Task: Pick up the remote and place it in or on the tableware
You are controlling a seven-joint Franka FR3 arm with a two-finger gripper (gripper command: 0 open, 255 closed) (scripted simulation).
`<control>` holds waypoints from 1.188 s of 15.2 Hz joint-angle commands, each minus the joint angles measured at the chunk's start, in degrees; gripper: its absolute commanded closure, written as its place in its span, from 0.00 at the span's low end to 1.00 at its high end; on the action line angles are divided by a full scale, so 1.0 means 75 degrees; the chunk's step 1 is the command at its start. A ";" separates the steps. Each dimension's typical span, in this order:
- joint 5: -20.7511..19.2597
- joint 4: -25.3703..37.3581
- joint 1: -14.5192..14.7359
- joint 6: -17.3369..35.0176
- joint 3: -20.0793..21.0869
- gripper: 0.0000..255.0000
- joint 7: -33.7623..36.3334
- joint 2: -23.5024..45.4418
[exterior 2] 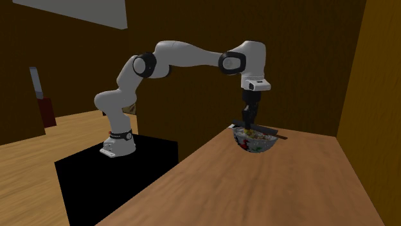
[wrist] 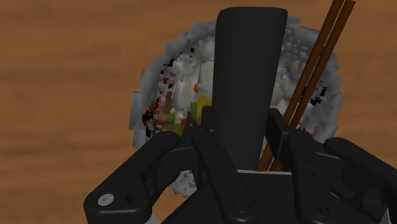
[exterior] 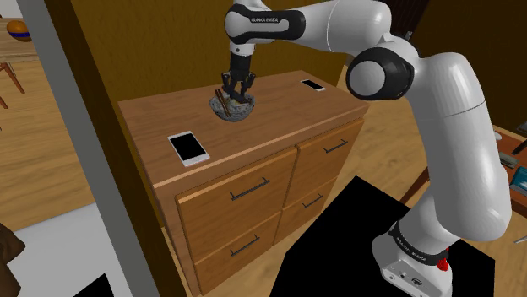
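A black remote (wrist: 245, 83) is clasped between my gripper's (wrist: 245, 130) fingers and lies roughly level across the top of a grey bowl (wrist: 159, 95) of food. Brown chopsticks (wrist: 318, 57) lean on the bowl's rim beside the remote. In the shoulder view the gripper (exterior: 236, 87) hangs right over the bowl (exterior: 232, 108) at the back of a wooden dresser top (exterior: 270, 118). The second exterior view shows the gripper (exterior 2: 249, 119) just above the bowl (exterior 2: 255, 141). Whether the remote touches the food I cannot tell.
Two white phones lie on the dresser, one (exterior: 188, 147) near the front corner at the shoulder view's left and one (exterior: 312, 84) at the back right. Drawers (exterior: 250, 190) face the black stand (exterior: 355, 245). Brown walls close in behind.
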 commanded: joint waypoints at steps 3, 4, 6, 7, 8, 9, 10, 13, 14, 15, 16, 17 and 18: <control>0.0000 0.0003 0.0000 0.0000 0.0000 0.00 0.0000 0.0000; 0.0000 0.0002 0.0000 0.0000 0.0000 0.00 0.0000 0.0000; 0.0000 0.0002 0.0000 0.0000 0.0000 0.00 0.0000 0.0000; -0.0004 0.0292 -0.0019 -0.0269 -0.0001 0.00 0.0012 0.0020; -0.0006 0.0628 -0.0041 -0.0558 -0.0001 0.00 0.0026 0.0066; -0.0007 0.1020 -0.0065 -0.0871 0.0000 0.00 0.0043 0.0145; -0.0007 0.1385 -0.0087 -0.1142 0.0002 0.00 0.0058 0.0239; -0.0008 0.1383 -0.0087 -0.1141 0.0003 0.00 0.0058 0.0238; -0.0008 0.1386 -0.0087 -0.1142 0.0003 0.00 0.0058 0.0239; -0.0008 0.1386 -0.0087 -0.1142 0.0003 0.00 0.0058 0.0240; -0.0008 0.1387 -0.0087 -0.1143 0.0003 0.00 0.0058 0.0240; -0.0008 0.1387 -0.0087 -0.1143 0.0003 0.00 0.0058 0.0240; -0.0008 0.1381 -0.0087 -0.1139 0.0003 0.00 0.0058 0.0237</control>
